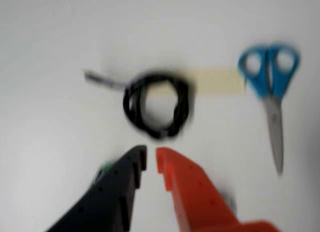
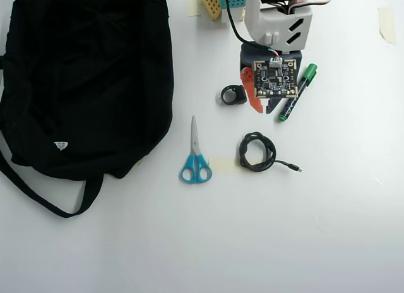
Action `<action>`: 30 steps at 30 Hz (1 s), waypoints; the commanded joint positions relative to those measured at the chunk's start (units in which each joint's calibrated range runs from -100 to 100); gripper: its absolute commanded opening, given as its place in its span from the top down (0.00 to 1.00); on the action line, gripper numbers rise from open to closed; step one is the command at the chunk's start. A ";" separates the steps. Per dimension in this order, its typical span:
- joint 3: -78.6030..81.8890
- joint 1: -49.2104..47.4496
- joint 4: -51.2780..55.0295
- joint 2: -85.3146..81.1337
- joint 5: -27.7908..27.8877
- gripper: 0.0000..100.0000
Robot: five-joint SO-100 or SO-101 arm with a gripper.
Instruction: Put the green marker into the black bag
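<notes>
Beside gripper (image 2: 266, 107), jaws narrowly apart w/ nothing held: slim dark-barrelled green-capped marker (image 2: 297, 91), lying diagonal, pale markings.

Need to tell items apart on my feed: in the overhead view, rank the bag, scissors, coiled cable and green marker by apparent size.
1. Bag, by far the largest.
2. Scissors.
3. Coiled cable and green marker: too close to rank; the cable covers more area with its tail, and the marker is partly hidden by the gripper.
</notes>
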 commanded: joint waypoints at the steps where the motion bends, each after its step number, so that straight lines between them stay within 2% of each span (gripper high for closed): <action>1: -1.71 0.16 5.71 -2.86 -0.18 0.97; 30: 2.70 -0.81 5.20 -1.87 -0.18 0.97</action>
